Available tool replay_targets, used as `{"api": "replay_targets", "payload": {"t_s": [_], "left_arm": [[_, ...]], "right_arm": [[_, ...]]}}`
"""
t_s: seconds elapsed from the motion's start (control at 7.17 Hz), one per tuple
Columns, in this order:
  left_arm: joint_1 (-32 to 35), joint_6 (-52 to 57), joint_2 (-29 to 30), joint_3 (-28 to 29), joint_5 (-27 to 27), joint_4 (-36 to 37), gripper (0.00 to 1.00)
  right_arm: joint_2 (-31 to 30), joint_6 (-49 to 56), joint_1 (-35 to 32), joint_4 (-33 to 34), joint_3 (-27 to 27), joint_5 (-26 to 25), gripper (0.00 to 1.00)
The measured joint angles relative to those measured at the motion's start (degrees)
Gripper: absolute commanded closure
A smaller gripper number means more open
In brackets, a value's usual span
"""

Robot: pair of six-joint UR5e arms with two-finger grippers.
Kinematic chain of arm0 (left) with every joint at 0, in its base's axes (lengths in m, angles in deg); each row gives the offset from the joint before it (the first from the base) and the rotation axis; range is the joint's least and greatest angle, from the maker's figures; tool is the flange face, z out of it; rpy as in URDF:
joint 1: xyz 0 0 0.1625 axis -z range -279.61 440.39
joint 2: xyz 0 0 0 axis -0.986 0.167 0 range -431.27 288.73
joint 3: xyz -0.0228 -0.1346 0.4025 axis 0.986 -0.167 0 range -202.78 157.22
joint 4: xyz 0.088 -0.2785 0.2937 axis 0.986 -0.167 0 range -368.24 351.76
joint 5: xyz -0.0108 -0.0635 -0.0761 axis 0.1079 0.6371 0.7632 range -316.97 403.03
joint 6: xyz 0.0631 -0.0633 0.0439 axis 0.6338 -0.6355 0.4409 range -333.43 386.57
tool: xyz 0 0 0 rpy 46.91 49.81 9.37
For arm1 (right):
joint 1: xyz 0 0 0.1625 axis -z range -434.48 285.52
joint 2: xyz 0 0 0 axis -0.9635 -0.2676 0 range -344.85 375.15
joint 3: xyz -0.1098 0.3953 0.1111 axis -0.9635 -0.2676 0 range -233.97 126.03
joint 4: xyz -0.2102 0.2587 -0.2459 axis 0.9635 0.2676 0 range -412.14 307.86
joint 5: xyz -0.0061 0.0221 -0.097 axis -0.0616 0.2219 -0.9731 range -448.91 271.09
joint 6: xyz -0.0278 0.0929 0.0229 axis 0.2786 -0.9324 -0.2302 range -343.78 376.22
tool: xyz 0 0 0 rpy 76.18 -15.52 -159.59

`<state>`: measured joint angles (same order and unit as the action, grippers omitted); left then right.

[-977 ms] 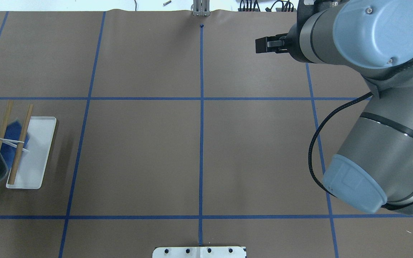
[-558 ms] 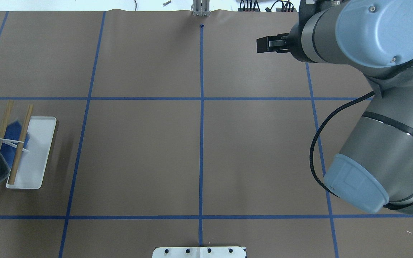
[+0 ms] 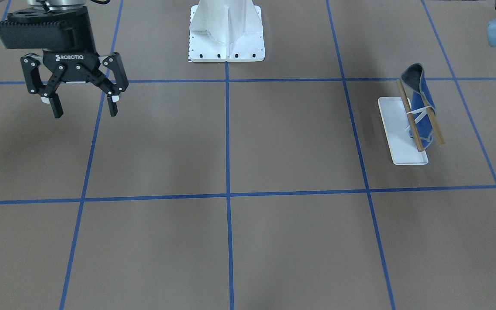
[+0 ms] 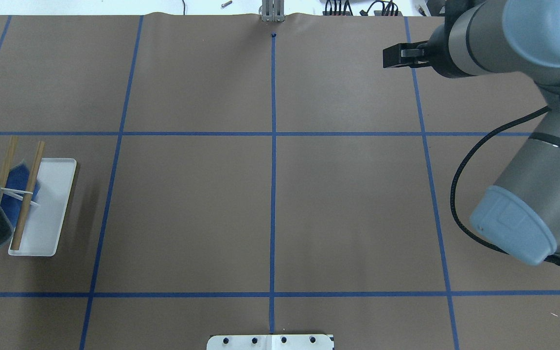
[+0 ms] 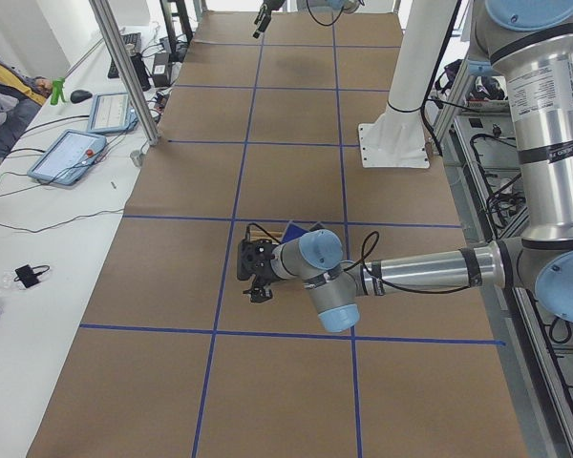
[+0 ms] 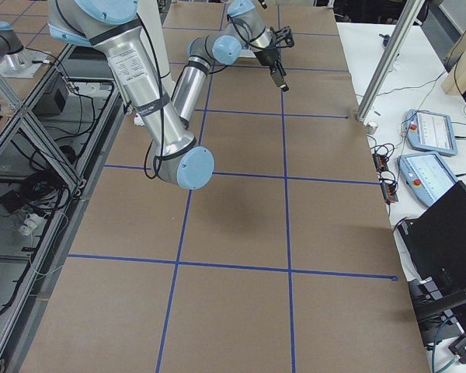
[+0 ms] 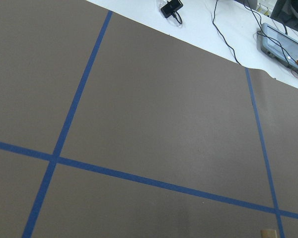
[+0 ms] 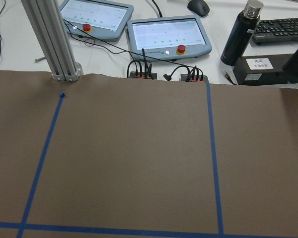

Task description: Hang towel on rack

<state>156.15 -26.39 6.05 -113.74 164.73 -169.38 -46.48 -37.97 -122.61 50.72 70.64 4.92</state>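
The right gripper (image 3: 85, 112) hangs above the brown mat (image 3: 274, 142) with its 2 fingers spread wide and nothing between them. It touches nothing and sits well apart from the rack (image 3: 398, 137), far across the table from it.

The left gripper (image 5: 256, 289) is near the rack, on the side of the 2 wooden rods away from the white tray base, and is not in contact with it. The front view cuts it off at the edge, so I cannot tell how far open it is, but its fingers are apart and it holds nothing.

The towel (image 3: 423, 97) is in neither gripper. It is slung on the rack's rods, blue side out, with a fold of its dark grey reverse bulging at the rod ends toward the robot.
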Motion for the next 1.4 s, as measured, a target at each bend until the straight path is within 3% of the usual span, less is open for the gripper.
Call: {"api": "replay_targets", "payload": {"t_s": [0.28,0.56,0.98,1.12,1.4], "left_arm": [[4.62,14.03,4.26,-0.03,3.81,12.69,0.02],[8.34,24.22,8.86,-0.03,8.36,27.34,0.02],[12.55,43.67,12.5,-0.16,12.52,46.76,0.02],[13.53,48.68,13.55,-0.63,13.17,52.54,0.02],[14.3,51.98,12.2,-3.13,13.39,57.81,0.02]], "right_arm": [[-5.6,6.61,-5.49,0.03,-0.02,5.92,0.0],[-11.23,17.55,-13.84,0.05,-1.64,15.21,0.0],[-16.76,40.15,-27.54,0.02,-12.02,31.54,0.0],[-19.23,49.39,-31.61,0.03,-15.5,35.23,0.0],[-25.47,63.97,-37.25,0.05,-18.77,37.9,0.0]]}}
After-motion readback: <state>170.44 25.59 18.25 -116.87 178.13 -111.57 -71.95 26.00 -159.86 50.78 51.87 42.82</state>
